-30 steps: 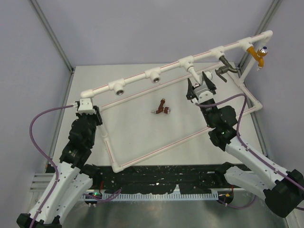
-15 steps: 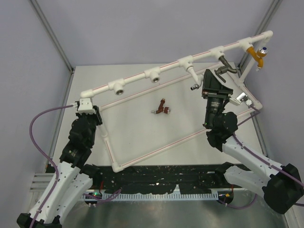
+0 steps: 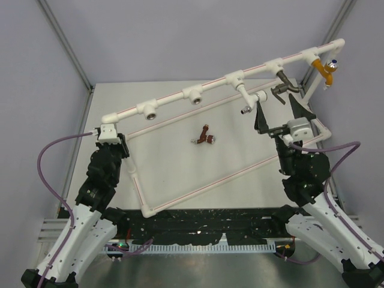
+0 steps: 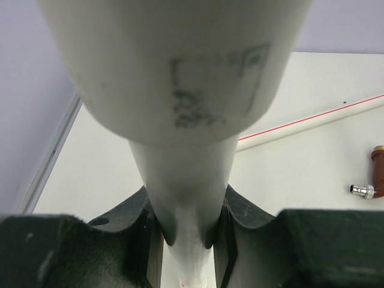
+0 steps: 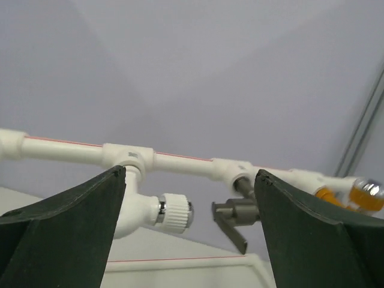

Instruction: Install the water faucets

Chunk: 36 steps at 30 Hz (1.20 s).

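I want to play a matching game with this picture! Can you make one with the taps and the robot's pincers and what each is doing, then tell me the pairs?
Things:
1. reddish-brown faucet
2. orange faucet
3. left pincer
4. right pincer

States:
A. open, holding nothing
B. shut on the white pipe
C. lying loose on the table
D. fitted to the white pipe, far right

Pairs: 1-C, 2-D, 3-B, 4-A.

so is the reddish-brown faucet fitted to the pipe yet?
No, the reddish-brown faucet lies loose on the table in the top view, apart from the white pipe.
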Motion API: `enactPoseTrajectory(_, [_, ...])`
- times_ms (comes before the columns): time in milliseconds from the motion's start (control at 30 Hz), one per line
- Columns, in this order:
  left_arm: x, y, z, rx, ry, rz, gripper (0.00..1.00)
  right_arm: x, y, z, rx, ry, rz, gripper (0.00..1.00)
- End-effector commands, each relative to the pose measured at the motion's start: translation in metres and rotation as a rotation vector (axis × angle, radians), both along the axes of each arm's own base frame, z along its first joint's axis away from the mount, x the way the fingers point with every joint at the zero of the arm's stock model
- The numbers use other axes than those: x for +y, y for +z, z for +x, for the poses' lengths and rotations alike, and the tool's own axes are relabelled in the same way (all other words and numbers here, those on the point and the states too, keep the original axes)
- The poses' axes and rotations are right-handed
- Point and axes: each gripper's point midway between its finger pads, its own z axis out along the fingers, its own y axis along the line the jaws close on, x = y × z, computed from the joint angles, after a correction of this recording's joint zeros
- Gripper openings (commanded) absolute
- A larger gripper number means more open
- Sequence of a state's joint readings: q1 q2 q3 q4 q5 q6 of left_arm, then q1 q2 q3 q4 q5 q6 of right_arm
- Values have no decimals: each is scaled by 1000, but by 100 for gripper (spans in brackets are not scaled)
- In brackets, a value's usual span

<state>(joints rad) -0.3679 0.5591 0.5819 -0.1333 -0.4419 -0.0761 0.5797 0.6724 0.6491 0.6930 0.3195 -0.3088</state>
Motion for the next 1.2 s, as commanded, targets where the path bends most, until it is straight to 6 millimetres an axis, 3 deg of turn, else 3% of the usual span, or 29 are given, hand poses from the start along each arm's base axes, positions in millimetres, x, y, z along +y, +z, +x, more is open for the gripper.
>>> enactPoseTrajectory(0, [-3, -1, 0, 30, -39, 77, 0, 9, -10, 2, -34, -224, -844, 94])
enactPoseTrajectory(133, [-3, -2, 0, 33, -39, 78, 0, 17, -40, 13, 2, -234, -1203, 96])
enactPoseTrajectory(267, [-3, -2, 0, 31, -39, 78, 0, 27, -52, 25, 23, -209, -1349, 96])
enactPoseTrajectory(333, [-2, -1, 0, 30, -34, 78, 0, 31, -49, 32, 12, -224, -1366, 95])
enactPoseTrajectory(467, [-1, 0, -1, 27, -31, 77, 0, 37, -37, 49, -46, -307, -1316, 84])
enactPoseTrajectory(500, [-1, -1, -1, 30, -30, 78, 0, 36, -38, 52, -40, -319, -1314, 77])
enactPoseTrajectory(733, [0, 0, -1, 25, -27, 77, 0, 30, -56, 80, 43, -386, -1290, 60])
enactPoseTrajectory(867, [-1, 1, -1, 23, -29, 76, 0, 28, -60, 83, 103, -324, -1120, 47])
enactPoseTrajectory(933, [-1, 1, -1, 23, -32, 75, 0, 38, -58, 79, 116, -212, -964, 33])
enactPoseTrajectory(1167, [0, 1, -2, 21, -26, 75, 0, 86, -32, 55, 117, 287, -181, 6])
